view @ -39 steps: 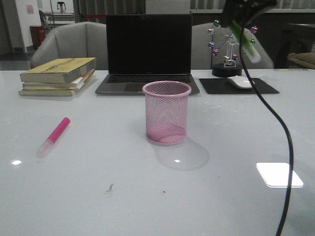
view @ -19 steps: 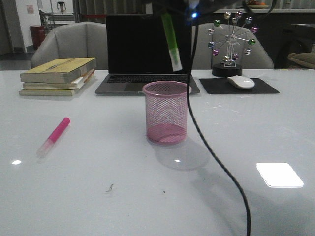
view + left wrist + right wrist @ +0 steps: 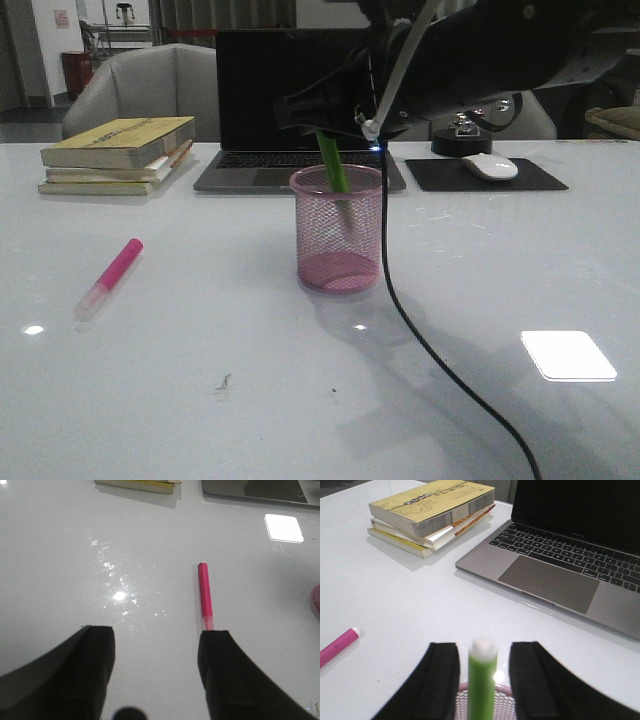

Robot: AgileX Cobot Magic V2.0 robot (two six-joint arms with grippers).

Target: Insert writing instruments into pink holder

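The pink holder point(image 3: 338, 235) stands upright mid-table in front of the laptop. The green marker point(image 3: 333, 165) leans in it, lower half inside the mesh, upper end sticking out just under my right gripper point(image 3: 322, 128). In the right wrist view the green marker point(image 3: 482, 680) stands between the spread fingers with a gap on each side, above the holder's rim point(image 3: 502, 689); my right gripper point(image 3: 483, 646) is open. The magenta-pink marker point(image 3: 110, 277) lies flat at the table's left. My left gripper point(image 3: 157, 632) hovers open and empty, the pink marker point(image 3: 205, 596) just beyond one fingertip.
A stack of books point(image 3: 118, 155) lies at the back left and an open laptop point(image 3: 300, 110) behind the holder. A mouse point(image 3: 488, 167) rests on a black pad at the back right. The right arm's cable point(image 3: 400, 320) hangs down across the table's right half.
My right arm came from the back right to above the holder and dropped lower. The green marker went from hanging above the rim to standing inside, and the fingers now stand apart from it.
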